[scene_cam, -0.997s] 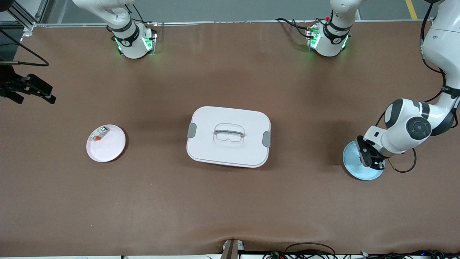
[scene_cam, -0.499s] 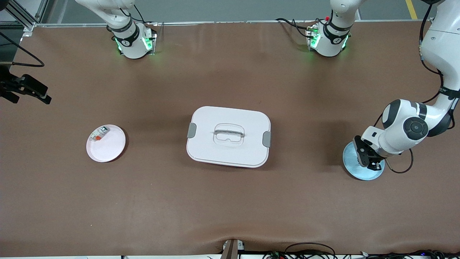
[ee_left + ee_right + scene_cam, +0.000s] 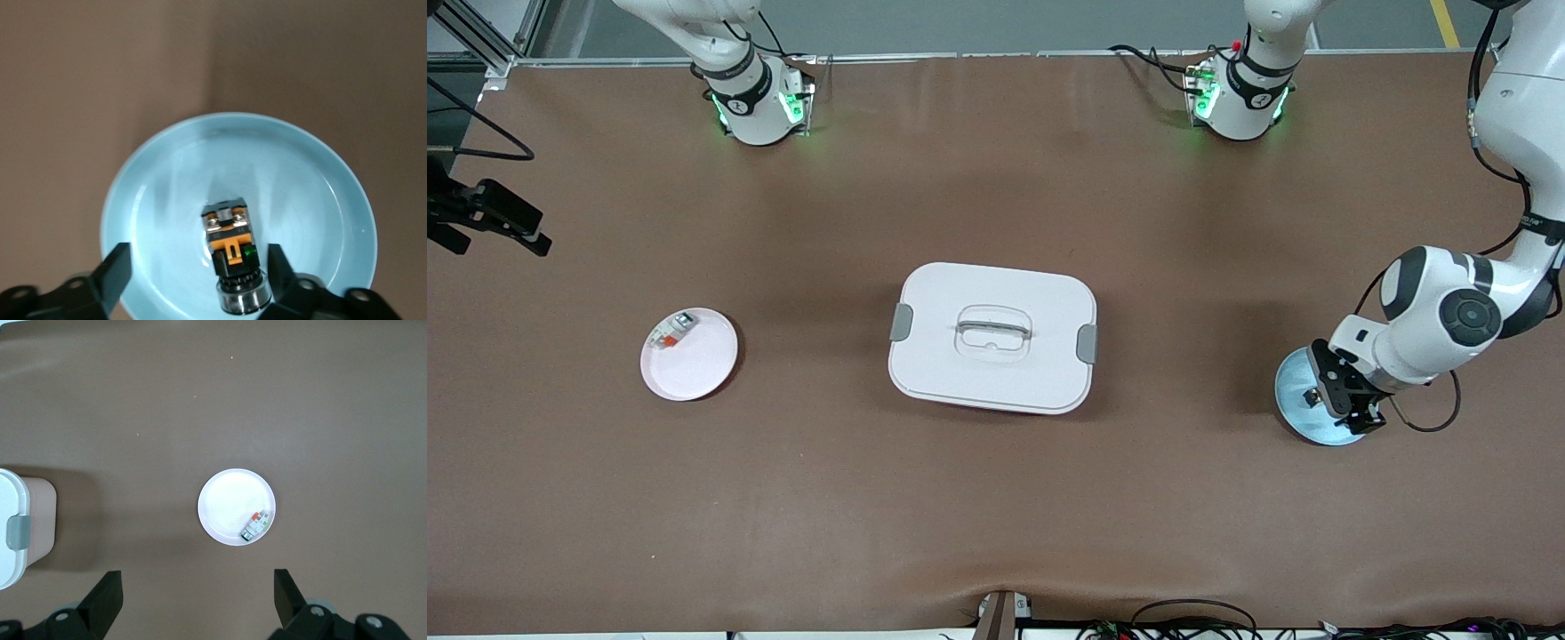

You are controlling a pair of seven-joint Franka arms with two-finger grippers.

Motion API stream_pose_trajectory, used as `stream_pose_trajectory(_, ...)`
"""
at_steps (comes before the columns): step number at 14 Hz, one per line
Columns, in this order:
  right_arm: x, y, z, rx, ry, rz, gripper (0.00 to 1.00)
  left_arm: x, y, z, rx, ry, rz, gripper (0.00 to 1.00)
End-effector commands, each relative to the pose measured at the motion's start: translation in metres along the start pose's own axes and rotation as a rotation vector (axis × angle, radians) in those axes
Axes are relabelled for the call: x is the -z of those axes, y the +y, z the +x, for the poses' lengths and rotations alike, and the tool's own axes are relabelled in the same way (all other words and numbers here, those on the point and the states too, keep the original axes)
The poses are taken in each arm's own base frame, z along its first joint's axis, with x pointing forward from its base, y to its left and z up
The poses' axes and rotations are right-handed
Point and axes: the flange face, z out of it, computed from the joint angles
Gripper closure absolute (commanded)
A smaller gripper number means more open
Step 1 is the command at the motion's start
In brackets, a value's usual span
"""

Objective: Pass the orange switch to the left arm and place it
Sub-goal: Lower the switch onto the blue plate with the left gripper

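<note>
Since a second ago, left gripper [image 3: 193, 273] jaws parted, letting go of the orange switch [image 3: 232, 257]; now lying in the blue plate [image 3: 1294, 391], toward the left arm's end of the counter [image 3: 996, 498], between the spread jaws. At 9 o'clock of that plate, the box [image 3: 992, 338]. Further at 9 o'clock, white plate [image 3: 694, 364] carrying a white-grey piece [image 3: 671, 331]. Right gripper [image 3: 193, 597] over the counter's right-arm end, jaws wide apart, waiting.

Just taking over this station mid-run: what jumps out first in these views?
The big white box sits mid-table between two small plates. At the left arm's end, the left gripper hangs open over the blue plate, where the orange switch lies between its fingers. The right gripper waits open, high over the white plate with a small white-grey piece.
</note>
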Motion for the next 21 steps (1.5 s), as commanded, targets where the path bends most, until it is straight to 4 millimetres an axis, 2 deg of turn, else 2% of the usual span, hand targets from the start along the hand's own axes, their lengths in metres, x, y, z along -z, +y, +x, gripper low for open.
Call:
stream_pose_trajectory(1,0.021,0.004,0.004,-0.011,0.032,-0.016,0.00,0.041,-0.018,-0.004,0.083,0.019,-0.040,0.00)
stream_pose_trajectory(2,0.024,0.004,0.005,-0.012,0.040,-0.015,0.00,0.063,-0.029,-0.007,0.125,0.033,-0.046,0.00)
stream_pose_trajectory(4,0.022,0.005,0.006,-0.015,0.040,-0.010,0.00,0.093,-0.041,-0.011,0.242,0.061,-0.087,0.00)
stream_pose_trajectory(6,0.020,0.002,0.008,-0.014,0.040,-0.006,0.00,0.131,-0.049,-0.007,0.331,0.055,-0.071,0.00)
stream_pose_trajectory(8,0.014,-0.006,0.010,-0.003,0.031,-0.009,0.00,0.160,-0.051,0.004,0.448,0.041,-0.078,0.00)
stream_pose_trajectory(9,0.013,-0.005,0.011,-0.022,0.030,-0.009,0.00,0.170,-0.050,0.012,0.509,0.035,-0.088,0.00)
stream_pose_trajectory(12,0.013,-0.006,0.011,-0.039,0.031,-0.009,0.00,0.223,-0.043,0.032,0.740,0.000,-0.057,0.00)
stream_pose_trajectory(15,0.007,-0.001,0.014,-0.045,0.019,-0.009,0.00,0.264,-0.031,0.056,0.943,-0.032,-0.043,0.00)
stream_pose_trajectory(18,0.007,0.002,0.013,-0.039,0.012,-0.020,0.00,0.293,-0.023,0.059,1.061,-0.093,-0.072,0.00)
stream_pose_trajectory(21,0.010,0.009,0.013,-0.045,0.015,-0.017,0.00,0.311,-0.016,0.063,1.143,-0.108,-0.052,0.00)
